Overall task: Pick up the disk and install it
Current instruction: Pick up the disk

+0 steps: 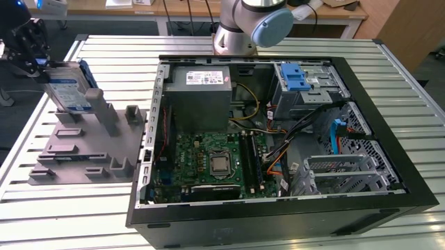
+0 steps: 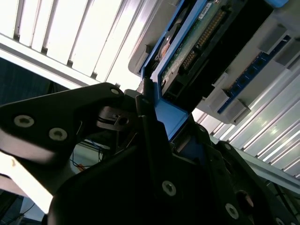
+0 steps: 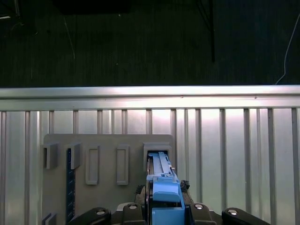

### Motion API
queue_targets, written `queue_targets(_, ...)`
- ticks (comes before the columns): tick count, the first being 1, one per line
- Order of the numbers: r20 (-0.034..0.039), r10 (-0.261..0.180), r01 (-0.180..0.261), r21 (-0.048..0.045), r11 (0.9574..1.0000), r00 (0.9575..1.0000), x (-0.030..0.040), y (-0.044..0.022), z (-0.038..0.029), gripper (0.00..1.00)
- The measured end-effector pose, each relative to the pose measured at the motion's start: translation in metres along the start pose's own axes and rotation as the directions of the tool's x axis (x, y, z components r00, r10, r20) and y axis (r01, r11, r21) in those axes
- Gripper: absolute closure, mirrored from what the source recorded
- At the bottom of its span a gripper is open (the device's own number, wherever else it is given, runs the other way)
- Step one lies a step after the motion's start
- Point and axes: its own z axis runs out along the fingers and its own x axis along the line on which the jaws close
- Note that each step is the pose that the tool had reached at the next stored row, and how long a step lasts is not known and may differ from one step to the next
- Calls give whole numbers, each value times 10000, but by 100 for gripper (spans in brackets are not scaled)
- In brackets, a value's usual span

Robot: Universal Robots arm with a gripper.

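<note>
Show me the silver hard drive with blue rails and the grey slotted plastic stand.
silver hard drive with blue rails (image 1: 70,94): exterior view, on its label.
grey slotted plastic stand (image 1: 97,147): exterior view, on its flat base.

This is looking like a robotics lab or test workshop. In the exterior view, an open computer case (image 1: 278,208) is lying across the middle of a slatted metal workbench (image 1: 403,78), and a robot arm's base (image 1: 236,31) is standing at top centre. A grey slotted fixture (image 1: 76,151) is sitting at the left, while wooden desks (image 1: 187,13) are lining the top edge.
</note>
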Motion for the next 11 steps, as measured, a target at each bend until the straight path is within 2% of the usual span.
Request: queue_targets(11,0,0,0,0,10000,10000,-1,1,-44,64)
